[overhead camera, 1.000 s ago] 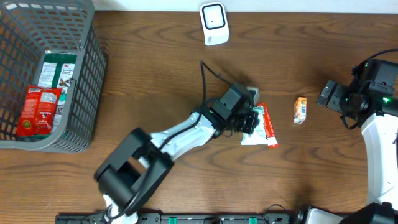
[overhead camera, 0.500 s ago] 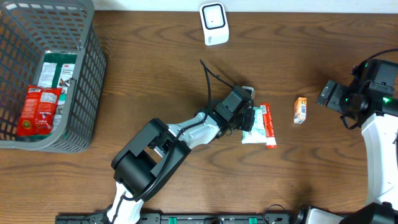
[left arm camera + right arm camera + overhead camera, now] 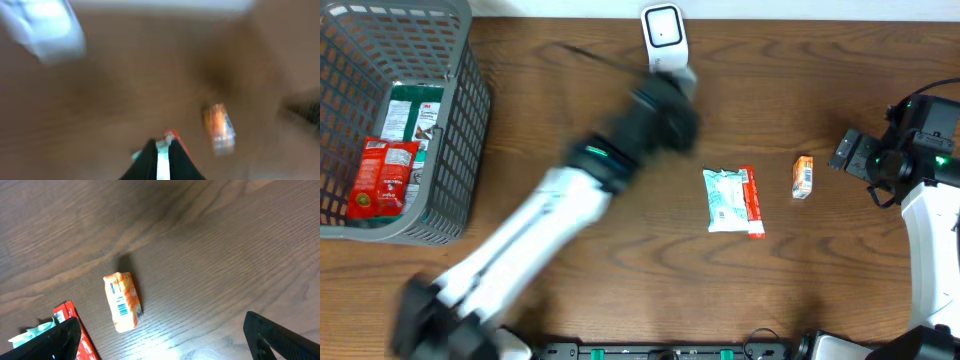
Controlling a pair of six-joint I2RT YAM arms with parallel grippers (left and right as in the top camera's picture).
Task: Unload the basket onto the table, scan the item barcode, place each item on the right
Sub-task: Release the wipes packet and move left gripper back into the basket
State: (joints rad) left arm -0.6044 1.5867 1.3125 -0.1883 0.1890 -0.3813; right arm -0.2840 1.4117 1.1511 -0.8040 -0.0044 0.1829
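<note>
- The white and teal crinkled plastic packet, with a separate slim red pack along its right edge, lies flat on the brown wood-grain table. It sits near the middle, with only the red pack touching it. Its print is too small to read.
- The small orange wrapped pack lies just to the right of that packet, apart from it. Its wrapper looks glossy. A white panel on it carries fine blue print, possibly bar lines, which cannot be read.
- The white rounded scanner with a dark square face stands at the far edge of the table. No lettering can be made out on it.
- The left gripper is smeared by blur in both views. Its dark fingers sit close together with only a sliver between them, and it grips nothing. In the overhead view its arm reaches up to just below the scanner, well away from the packet.
- The right gripper has its black fingers spread wide. It holds nothing and hangs over the table near the orange pack.
- The grey plastic lattice basket sits at the left. Inside are a red foil pouch and a white and green flat pack. Their labels are too small to read.
</note>
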